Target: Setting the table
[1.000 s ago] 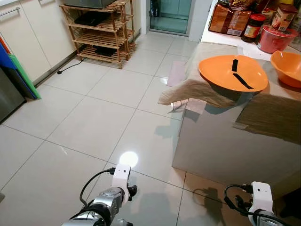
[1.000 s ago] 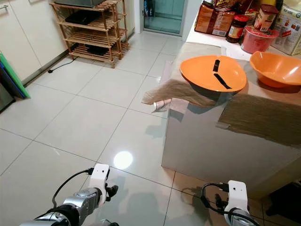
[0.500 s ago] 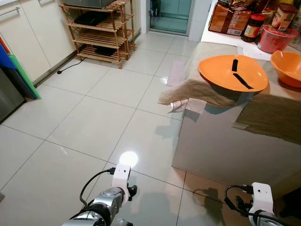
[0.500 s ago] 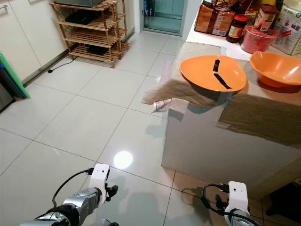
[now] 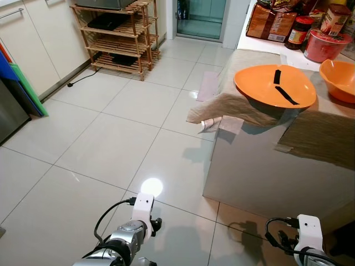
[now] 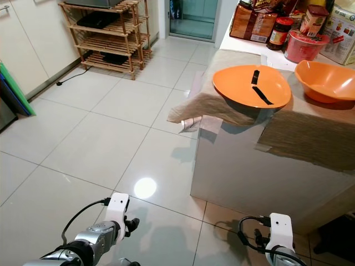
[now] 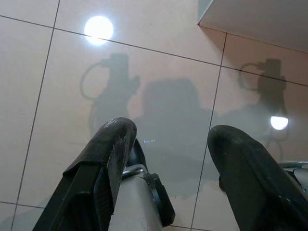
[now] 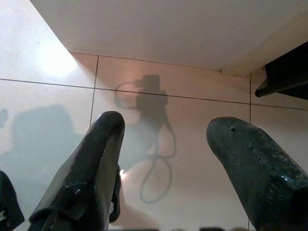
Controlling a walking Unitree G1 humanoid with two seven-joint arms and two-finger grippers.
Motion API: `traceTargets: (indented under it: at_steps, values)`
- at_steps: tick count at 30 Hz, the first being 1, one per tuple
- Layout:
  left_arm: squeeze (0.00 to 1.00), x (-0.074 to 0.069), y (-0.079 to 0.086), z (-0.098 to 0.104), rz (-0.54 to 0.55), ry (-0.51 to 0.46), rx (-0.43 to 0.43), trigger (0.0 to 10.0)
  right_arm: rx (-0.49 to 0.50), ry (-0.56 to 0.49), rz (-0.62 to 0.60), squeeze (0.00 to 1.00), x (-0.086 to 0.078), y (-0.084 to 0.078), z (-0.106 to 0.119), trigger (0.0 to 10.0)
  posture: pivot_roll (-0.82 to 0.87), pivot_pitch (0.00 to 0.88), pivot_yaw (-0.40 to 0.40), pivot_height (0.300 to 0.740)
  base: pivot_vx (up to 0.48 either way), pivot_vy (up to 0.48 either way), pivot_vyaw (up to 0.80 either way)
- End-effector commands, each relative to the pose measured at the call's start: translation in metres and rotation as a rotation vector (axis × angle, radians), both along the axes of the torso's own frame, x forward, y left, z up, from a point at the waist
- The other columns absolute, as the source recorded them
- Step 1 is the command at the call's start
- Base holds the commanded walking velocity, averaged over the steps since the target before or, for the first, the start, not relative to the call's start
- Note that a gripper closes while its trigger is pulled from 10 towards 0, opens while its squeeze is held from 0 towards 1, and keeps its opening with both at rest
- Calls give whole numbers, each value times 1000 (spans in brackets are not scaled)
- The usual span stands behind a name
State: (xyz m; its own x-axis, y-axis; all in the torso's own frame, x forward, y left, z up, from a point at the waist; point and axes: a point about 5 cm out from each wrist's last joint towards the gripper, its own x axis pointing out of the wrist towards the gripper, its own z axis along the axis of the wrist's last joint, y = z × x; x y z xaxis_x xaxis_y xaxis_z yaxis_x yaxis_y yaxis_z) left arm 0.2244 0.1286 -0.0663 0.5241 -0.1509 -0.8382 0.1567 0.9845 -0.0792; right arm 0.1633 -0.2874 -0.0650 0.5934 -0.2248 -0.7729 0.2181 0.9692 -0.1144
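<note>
Nothing has moved this past second: both my left fingers (image 7: 166, 159) and right fingers (image 8: 168, 163) hang spread, empty, over the floor (image 5: 111, 138); orange plate (image 5: 274, 86) waits untouched at upper right on the surface (image 5: 310, 138)

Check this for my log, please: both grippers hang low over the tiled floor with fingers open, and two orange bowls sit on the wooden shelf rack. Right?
Not quite. The two orange bowls sit on the cloth-covered counter, not the wooden shelf rack, as the left eye view shows. The rest holds: left gripper and right gripper hang open over the tiled floor.
</note>
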Motion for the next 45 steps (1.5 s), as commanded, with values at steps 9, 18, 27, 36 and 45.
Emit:
traceTargets:
  at_steps: [9,18,27,36,45]
  values:
    - [0,4,2,2,-9,-12,8,10000,14,-1,11,0,7,16,-4,10000,-78,0,15,740,0,0,0]
    - [0,4,3,2,-12,-13,10,10000,14,6,7,0,2,18,-6,10000,-79,0,15,740,0,0,0]
    - [0,4,3,2,-13,-13,9,10000,1,11,-8,0,-8,-2,-2,10000,-78,0,15,740,0,0,0]
    - [0,4,2,3,-12,-16,11,10000,4,10,-6,0,-4,0,-2,10000,-77,0,16,740,0,0,0]
    - [0,4,2,2,-12,-14,11,10000,11,9,3,0,1,11,-4,10000,-78,0,15,740,0,0,0]
